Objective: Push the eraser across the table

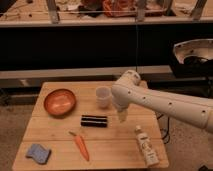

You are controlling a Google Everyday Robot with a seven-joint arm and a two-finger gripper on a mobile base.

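The eraser (94,120), a small black bar with a faint lighter stripe, lies near the middle of the light wooden plank table (115,150). My white arm reaches in from the right, and the gripper (121,115) hangs down just right of the eraser, a short gap away and not touching it. Its tip is well above the tabletop.
An orange-brown bowl (59,102) sits at the back left and a white cup (103,96) behind the eraser, next to my arm. A carrot (80,145) lies in front of the eraser, a blue sponge pad (38,153) at the front left, a white bottle (146,145) at the front right.
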